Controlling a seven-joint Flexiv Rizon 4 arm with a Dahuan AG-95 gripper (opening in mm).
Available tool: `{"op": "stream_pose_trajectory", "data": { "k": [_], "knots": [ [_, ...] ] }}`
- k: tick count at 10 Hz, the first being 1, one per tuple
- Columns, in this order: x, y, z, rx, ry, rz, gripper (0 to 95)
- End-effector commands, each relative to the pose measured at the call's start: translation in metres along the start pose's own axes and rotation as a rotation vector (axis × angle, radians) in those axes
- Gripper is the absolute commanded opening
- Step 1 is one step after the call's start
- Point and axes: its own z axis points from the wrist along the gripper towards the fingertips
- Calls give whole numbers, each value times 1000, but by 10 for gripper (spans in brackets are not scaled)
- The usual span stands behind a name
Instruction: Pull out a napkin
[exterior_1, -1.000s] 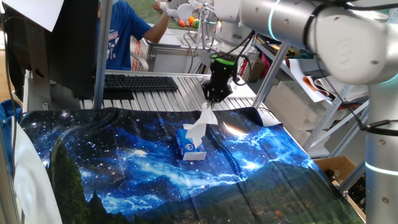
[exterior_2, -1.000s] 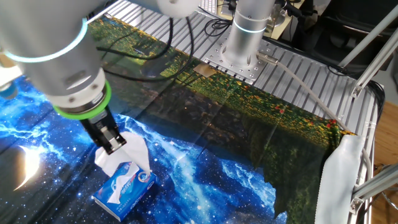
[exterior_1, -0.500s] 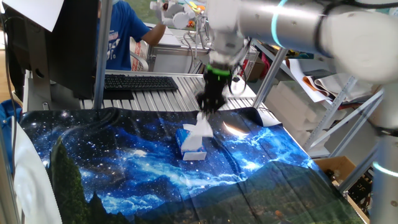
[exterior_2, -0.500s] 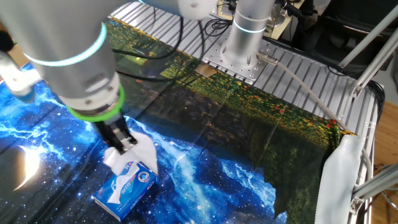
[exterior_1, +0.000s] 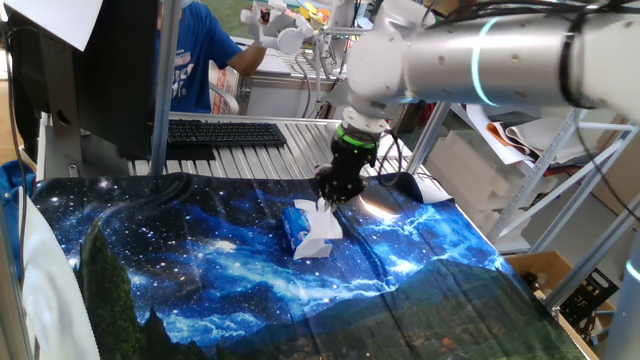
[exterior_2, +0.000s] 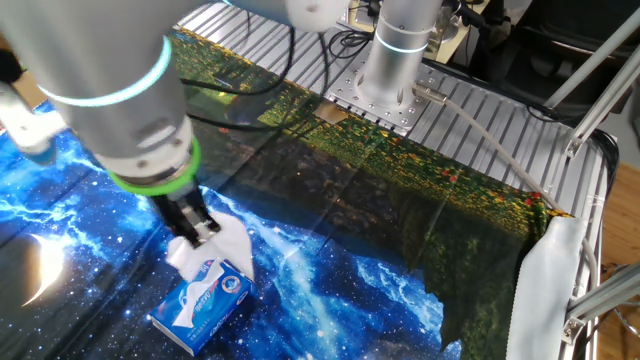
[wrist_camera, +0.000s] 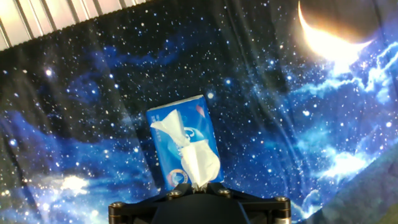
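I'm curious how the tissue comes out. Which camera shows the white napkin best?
The hand view: the napkin runs unobstructed from the blue pack up to the gripper. In both fixed views it shows as a small white bunch, partly hidden by the gripper.

The galaxy-print cloth (exterior_1: 200, 270) lies bare on every side of the blue tissue pack (exterior_1: 301, 228), the lone low obstacle (napkin (wrist_camera: 198, 163) trailing from its top). Farther back, a keyboard (exterior_1: 226, 132) and a metal post (exterior_1: 164, 85) border the cloth's edge.
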Motion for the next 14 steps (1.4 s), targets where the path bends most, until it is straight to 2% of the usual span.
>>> {"op": "stream_pose_trajectory", "data": {
  "k": [1, 9, 12, 14],
  "knots": [
    [2, 0, 1, 3, -8, 7, 0],
    [4, -6, 0, -8, 6, 14, 0],
    [4, -6, 0, -8, 15, 7, 0],
    [4, -6, 0, -1, 10, 2, 0]
  ]
}}
